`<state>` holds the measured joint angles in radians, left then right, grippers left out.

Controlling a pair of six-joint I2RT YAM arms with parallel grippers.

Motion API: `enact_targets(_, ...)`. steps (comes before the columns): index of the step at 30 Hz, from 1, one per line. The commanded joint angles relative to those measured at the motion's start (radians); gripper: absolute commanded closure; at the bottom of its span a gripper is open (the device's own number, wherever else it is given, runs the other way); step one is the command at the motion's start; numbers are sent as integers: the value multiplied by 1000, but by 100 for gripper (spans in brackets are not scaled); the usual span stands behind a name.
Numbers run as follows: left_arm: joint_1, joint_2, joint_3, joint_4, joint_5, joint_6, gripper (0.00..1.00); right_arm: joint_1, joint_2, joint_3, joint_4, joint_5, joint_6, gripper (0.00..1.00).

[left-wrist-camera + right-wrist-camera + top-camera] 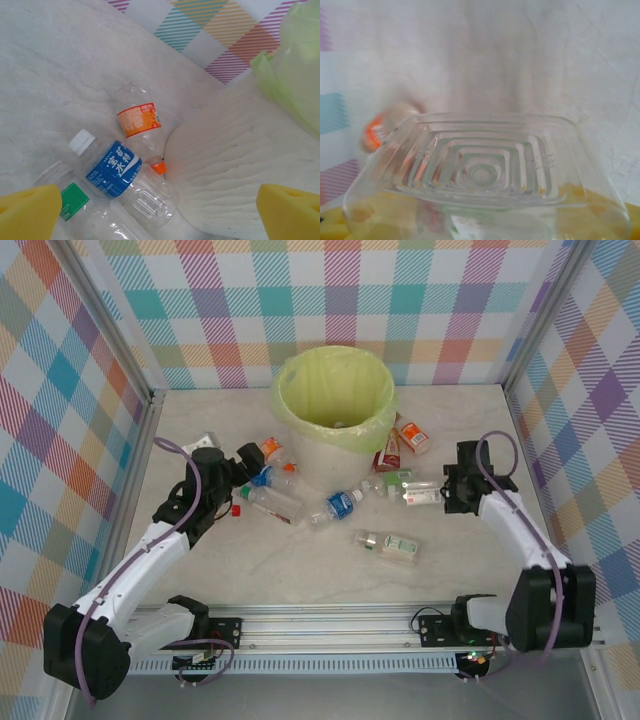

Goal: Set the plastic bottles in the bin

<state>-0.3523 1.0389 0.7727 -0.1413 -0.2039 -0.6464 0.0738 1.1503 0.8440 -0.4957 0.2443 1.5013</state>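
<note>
The square-based bottle (480, 170) lies on its side right of the bin (330, 455), long axis across the table (200, 570), neck towards the bin and ribbed base towards the right gripper (447, 492); that gripper's yellow pads (600, 212) press on either side of the base, clamped on it; from above its label shows white, the writing too small to read. The bin stands at the back middle, lined with a yellow-green bag (295, 65); the other plastic bottles (343, 503) lie scattered round its foot, crowding both sides. The left gripper (248, 458) hangs with its pads wide apart, holding nothing, over an orange-labelled bottle (140, 120); this one runs upper left to lower right in the wrist view, its orange cap against the bin's ribbed wall; just beside it a blue-labelled bottle (112, 172) points its white cap away from the bin and bears white Chinese characters; a green-labelled bottle (75, 200) lies against it.
</note>
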Motion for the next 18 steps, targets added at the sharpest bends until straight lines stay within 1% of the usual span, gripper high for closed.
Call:
enact_targets(1,26,-16,-18,-35,-58,-30,0,22,-100,31,84,131,-178,46)
enact_targets(2,29,-16,-21,-35,-60,-36,0,29,-118,44,107,141,-223,46)
enact_targets(3,32,-20,-25,-34,-62,-41,0,41,-145,62,169,139,-303,46)
enact_targets(6,39,-29,-34,-32,-69,-57,0,62,-182,97,345,88,-467,46)
enact_targets(11,48,-46,-44,-39,-71,-70,0,98,-148,224,520,-10,-688,46)
enact_targets(12,50,-49,-47,-40,-71,-72,0,102,-136,243,547,-34,-715,45)
enact_targets(16,55,-62,-55,-57,-71,-80,0,104,-47,326,701,-209,-770,44)
enact_targets(18,57,-69,-58,-66,-70,-81,0,108,1,391,722,-297,-788,43)
